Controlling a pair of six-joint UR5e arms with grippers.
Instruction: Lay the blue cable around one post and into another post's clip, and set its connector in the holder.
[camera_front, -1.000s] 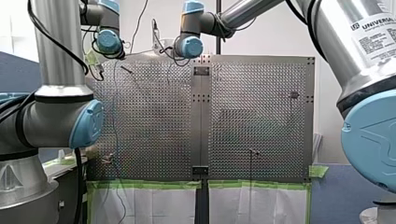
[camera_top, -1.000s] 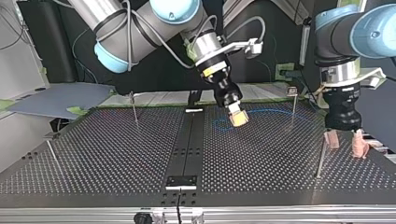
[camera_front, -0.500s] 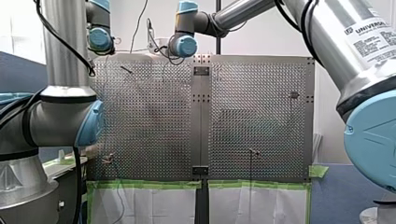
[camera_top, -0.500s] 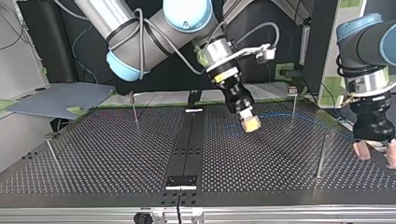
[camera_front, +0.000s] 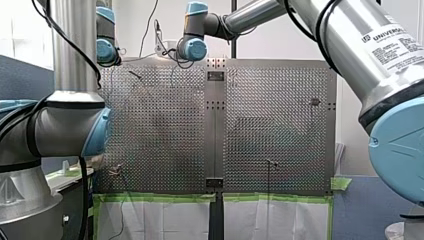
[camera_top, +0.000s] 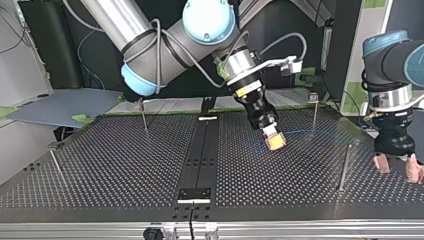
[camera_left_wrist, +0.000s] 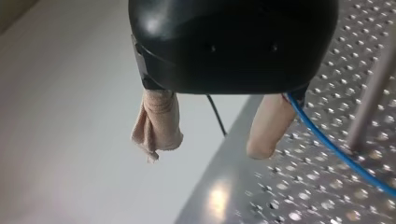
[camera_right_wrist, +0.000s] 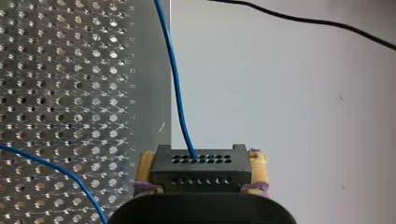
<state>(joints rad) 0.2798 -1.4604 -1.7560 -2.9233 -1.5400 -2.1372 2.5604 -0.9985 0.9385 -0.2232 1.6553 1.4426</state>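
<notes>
My right gripper (camera_top: 275, 142) hangs just over the perforated table (camera_top: 110, 165) past the middle, its yellow pads (camera_right_wrist: 144, 168) shut on a black connector (camera_right_wrist: 201, 171) with rows of holes. The blue cable (camera_right_wrist: 175, 84) leaves the connector and runs ahead; in the top view the cable (camera_top: 305, 133) arcs faintly toward that view's right. My left gripper (camera_top: 398, 169) stands open over the table's edge at the right, beige pads (camera_left_wrist: 159, 126) apart and empty. The cable (camera_left_wrist: 336, 151) passes beside one finger, near a thin post (camera_left_wrist: 371, 88).
Thin posts stand on the table: one with a clip on its head (camera_top: 313, 107), one near my left gripper (camera_top: 344, 165), two at the top view's left (camera_top: 144, 114) (camera_top: 55, 164). A small black holder plate (camera_top: 195, 194) sits on the centre strip at the near edge.
My right gripper has carried the connector toward the top view's right and nearer that camera. My left gripper has moved right to the table's edge. The cable arc shifted with them.
</notes>
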